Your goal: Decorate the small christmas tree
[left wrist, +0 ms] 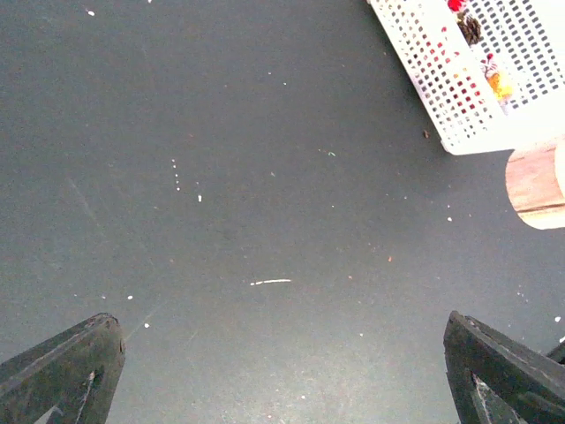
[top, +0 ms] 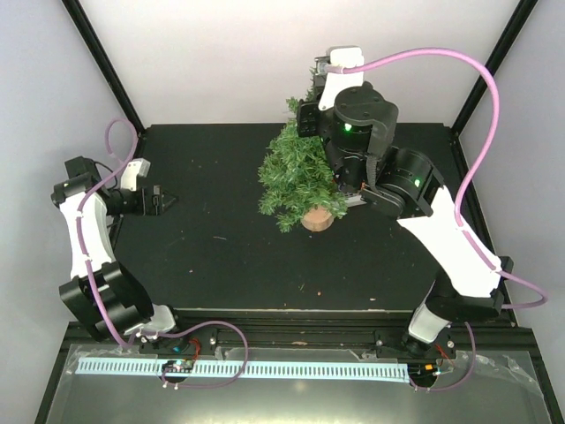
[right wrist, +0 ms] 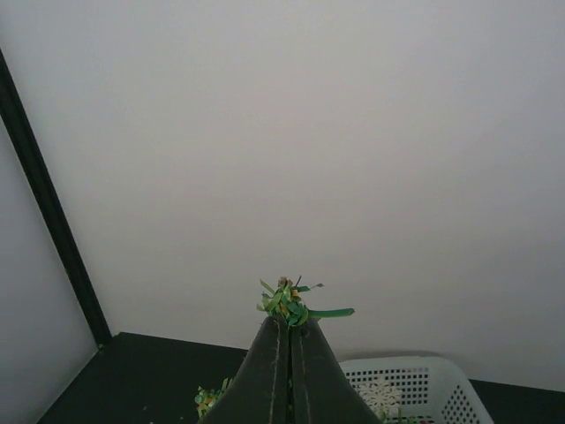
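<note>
The small christmas tree stands in the middle of the black table on its round tan base, leaning a little to the left. My right gripper is shut on the tree's top; in the right wrist view the shut gripper has the green needle tip sticking out above it. My left gripper is open and empty low over the table at the left. Its fingers stand wide apart over bare table in the left wrist view, where the tan base shows at the right edge.
A white perforated basket holding red and yellow ornaments sits behind the tree's base. It also shows in the right wrist view with a white snowflake inside. My right arm hides it from above. Black frame posts stand at the back corners.
</note>
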